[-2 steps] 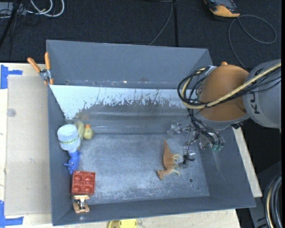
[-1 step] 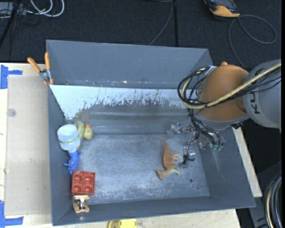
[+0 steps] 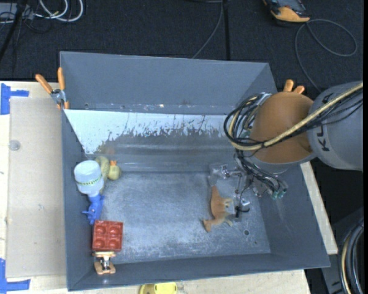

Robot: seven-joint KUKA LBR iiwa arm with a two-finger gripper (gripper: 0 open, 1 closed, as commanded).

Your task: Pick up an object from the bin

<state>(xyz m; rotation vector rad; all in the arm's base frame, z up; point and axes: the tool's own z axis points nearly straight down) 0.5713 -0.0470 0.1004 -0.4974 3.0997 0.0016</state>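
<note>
By the right wall of the bin, the gripper, spread or squeezed nobody can see, sits just right of a brown strip lying back to front.

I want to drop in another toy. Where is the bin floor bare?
The middle floor of the bin is bare, between the red brick at left and the brown piece beside the gripper. The left wall is crowded: white bottle, yellow toy, blue toy.
</note>
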